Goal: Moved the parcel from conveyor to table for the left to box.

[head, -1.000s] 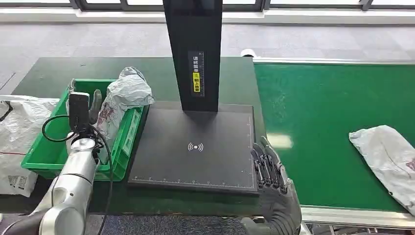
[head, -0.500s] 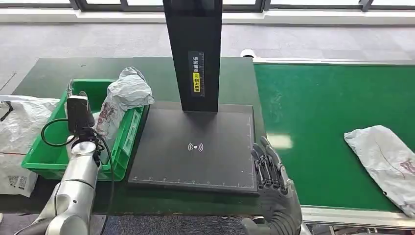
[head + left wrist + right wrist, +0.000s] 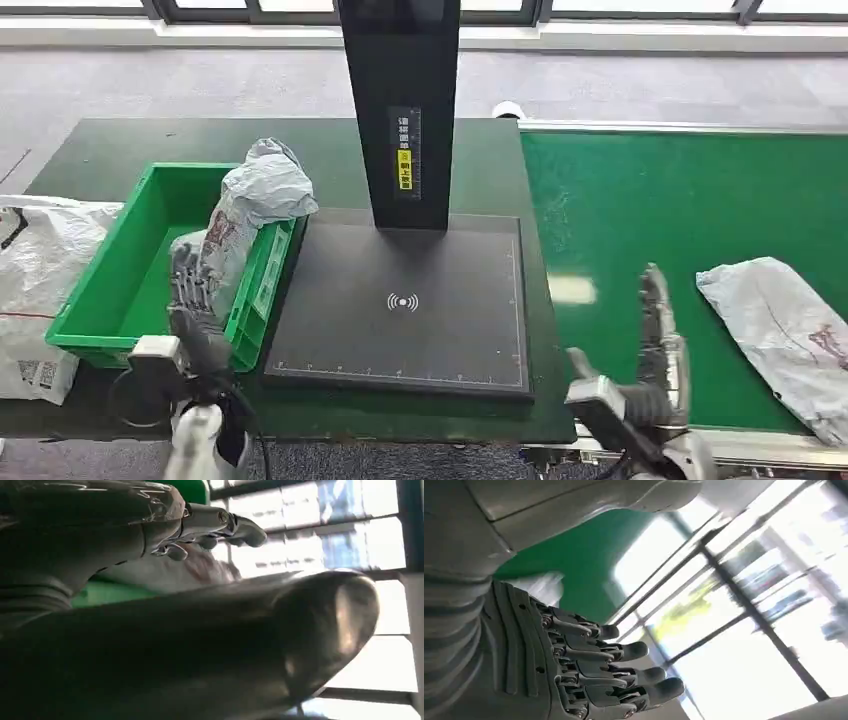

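Head view, looking down on a dark green worktop with a green conveyor adjoining it on the right. A grey parcel lies flat on the conveyor near the right edge of the view. The right hand is raised over the near edge of the conveyor, left of the parcel and apart from it; its fingers are extended and spread, grasping nothing. The right wrist view shows the same released hand against the green belt and a blurred pale patch that may be the parcel.

A green bin stands at the left of the worktop. A second grey parcel leans upright in the bin's right side, its top rising above the rim. The left hand is at the bin's near right corner, just beside this parcel's lower part, fingers extended upward and holding nothing; whether they touch the parcel cannot be told.

Between bin and conveyor lies a black scanner pad, with a black post rising from its far edge. A white bag sits left of the bin.
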Available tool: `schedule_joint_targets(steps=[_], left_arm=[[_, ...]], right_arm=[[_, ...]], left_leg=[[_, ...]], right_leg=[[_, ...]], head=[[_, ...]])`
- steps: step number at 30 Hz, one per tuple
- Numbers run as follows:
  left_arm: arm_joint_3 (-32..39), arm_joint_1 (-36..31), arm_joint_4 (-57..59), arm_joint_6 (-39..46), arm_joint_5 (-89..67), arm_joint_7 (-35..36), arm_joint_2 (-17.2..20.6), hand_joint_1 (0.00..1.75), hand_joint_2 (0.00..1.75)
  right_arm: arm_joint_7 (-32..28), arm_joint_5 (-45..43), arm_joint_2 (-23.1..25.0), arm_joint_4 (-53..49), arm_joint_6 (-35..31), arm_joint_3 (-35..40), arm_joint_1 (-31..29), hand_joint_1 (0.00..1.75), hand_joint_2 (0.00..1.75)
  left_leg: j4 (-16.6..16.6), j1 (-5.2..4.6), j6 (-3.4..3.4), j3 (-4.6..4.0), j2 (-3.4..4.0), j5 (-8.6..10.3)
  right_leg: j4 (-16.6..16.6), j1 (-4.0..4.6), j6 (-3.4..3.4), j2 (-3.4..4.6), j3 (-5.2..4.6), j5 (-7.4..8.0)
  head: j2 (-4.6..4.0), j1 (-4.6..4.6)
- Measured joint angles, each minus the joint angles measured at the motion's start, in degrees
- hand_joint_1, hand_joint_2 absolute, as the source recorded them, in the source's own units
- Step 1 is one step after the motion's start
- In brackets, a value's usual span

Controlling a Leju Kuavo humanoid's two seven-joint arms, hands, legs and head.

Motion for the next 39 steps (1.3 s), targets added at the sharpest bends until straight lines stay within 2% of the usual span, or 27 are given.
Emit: schedule_joint_targets(steps=[3, 7, 9, 13, 20, 24, 29, 39], left_arm=[[-5.7, 4.0, -6.9, -1.1, 0.5, -0.1, -0.2, 0.0, 0.0], [-7.8, 5.1, -9.3, -5.2, 0.0, -0.1, -0.1, 0.0, 0.0], [-8.2, 5.0, -9.3, -6.2, -0.5, -0.1, -0.2, 0.0, 0.0], [-8.8, 4.8, -9.3, -6.6, -0.7, -0.1, -0.2, 0.0, 0.0], [-9.5, 4.5, -9.2, -7.0, -0.9, -0.1, -0.2, 0.0, 0.0], [-9.6, 2.0, -7.8, -8.0, -0.8, -0.1, -0.2, 0.0, 0.0], [-9.6, 0.5, -6.4, -7.4, 0.1, 0.0, -0.1, 0.0, 0.0], [-9.7, 0.4, -5.7, -7.4, 0.1, 0.0, -0.1, 0.0, 0.0]], right_arm=[[4.0, 9.7, -4.3, 8.9, -3.2, -10.2, -2.7, 0.0, 1.75], [12.3, 27.7, -9.6, 20.7, -8.6, -19.9, -4.1, 0.0, 1.75], [13.9, 32.5, -12.4, 26.9, -9.9, -23.6, -5.6, 0.0, 1.75], [14.8, 34.3, -16.8, 36.8, -11.0, -28.8, -8.2, 0.0, 1.75], [15.9, 34.9, -19.9, 45.2, -11.3, -32.4, -10.4, 0.0, 1.75], [15.7, 33.9, -22.1, 50.3, -10.2, -35.1, -11.9, 0.0, 1.75], [17.4, 35.9, -23.2, 55.6, -8.9, -36.3, -15.5, 0.0, 1.75], [17.9, 36.3, -23.9, 59.3, -8.8, -36.3, -18.5, 0.0, 1.75]], left_leg=[[0.0, -0.18, 0.12, -0.01, -0.29, -0.06], [0.0, -0.25, 0.21, -0.05, -0.5, -0.09], [0.0, -0.25, 0.21, -0.05, -0.5, -0.1], [0.0, -0.25, 0.22, -0.03, -0.41, -0.11], [0.0, -0.25, 0.22, -0.03, -0.39, -0.1], [0.0, -0.26, 0.23, -0.03, -0.4, -0.1], [0.0, -0.28, 0.23, 0.07, -0.03, -0.11], [0.0, -0.28, 0.23, 0.02, -0.11, -0.1]], right_leg=[[0.0, -0.16, 0.1, -0.21, 0.11, 0.02], [-0.1, -0.23, 0.23, -0.45, 0.14, -0.05], [0.0, -0.24, 0.23, -0.43, 0.11, -0.05], [0.0, -0.27, 0.23, -0.33, 0.08, -0.05], [0.0, -0.26, 0.23, -0.28, 0.05, -0.05], [0.0, -0.27, 0.24, -0.3, 0.11, -0.05], [0.0, -0.31, 0.25, 0.09, 0.06, -0.02], [0.0, -0.3, 0.25, 0.0, 0.07, -0.03]], head=[[0.0, -0.02], [0.0, 0.0], [0.0, 0.0], [0.0, 0.0], [0.0, 0.0], [0.0, 0.0], [0.0, 0.0], [0.0, 0.0]])
